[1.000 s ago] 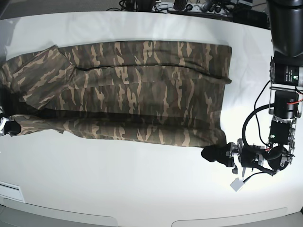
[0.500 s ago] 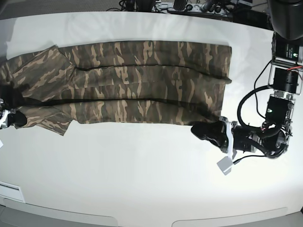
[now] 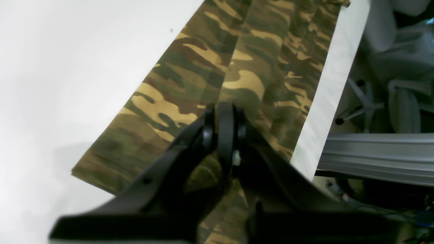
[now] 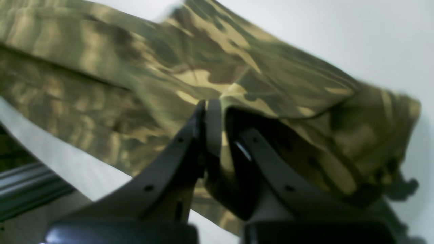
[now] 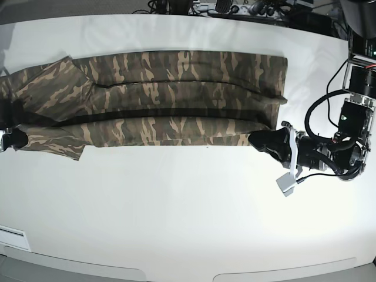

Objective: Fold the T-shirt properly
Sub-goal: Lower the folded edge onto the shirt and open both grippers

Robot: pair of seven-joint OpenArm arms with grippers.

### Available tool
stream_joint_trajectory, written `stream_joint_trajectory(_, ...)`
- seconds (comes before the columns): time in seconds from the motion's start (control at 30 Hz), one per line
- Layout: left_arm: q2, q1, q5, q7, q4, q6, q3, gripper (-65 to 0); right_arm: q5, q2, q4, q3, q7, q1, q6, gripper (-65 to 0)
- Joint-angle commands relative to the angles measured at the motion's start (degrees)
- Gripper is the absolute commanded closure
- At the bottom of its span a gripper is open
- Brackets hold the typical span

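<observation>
Both arms have carried the near long edge of the T-shirt [image 5: 176,97] farther up the tabletop [image 5: 188,205] since the earlier frames, folding it over the middle so the shirt now lies as a narrower band across the far half. Left end effector [image 5: 258,140] is clenched on the hem corner at the base view's right. Right end effector [image 5: 13,140] is clenched on the sleeve-side cloth at the view's left edge.

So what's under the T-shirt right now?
The white table lies under the T-shirt. The near edge is folded over, so more shirt sits beneath it; anything else underneath is covered.
</observation>
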Motion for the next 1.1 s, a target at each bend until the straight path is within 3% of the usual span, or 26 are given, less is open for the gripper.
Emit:
stream_joint_trajectory(0.0, -0.87, -1.38, -1.39, -0.09, 1.38, 0.04, -0.48, 0.0, 2.82, 2.4, 0.76, 0.7, 0.62, 1.4, 0.28, 0.0)
stream_joint_trajectory(0.27, -0.83, -0.9, -1.39, -0.09, 1.84, -1.18, -0.48, 0.0, 3.44, 2.51, 0.76, 0.7, 0.62, -3.19, 0.28, 0.0)
stream_joint_trajectory(0.43, -0.83, 0.39, -1.39, -0.09, 3.39, -2.97, -0.48, 0.0, 3.44, 2.45, 0.76, 0.74, 4.74, -7.26, 0.28, 0.0)
stream_joint_trajectory(0.7, -0.85, 6.45, -1.39, -0.09, 6.69, -3.55, -1.84, 0.0, 3.44, 2.4, 0.76, 1.14, 1.73, -8.13, 0.28, 0.0)
stream_joint_trajectory(1.07, -0.85, 6.71, -1.39, -0.09, 6.62, -3.55, -4.98, 0.0, 3.44, 2.82, 0.76, 1.11, 0.62, -8.11, 0.28, 0.0)
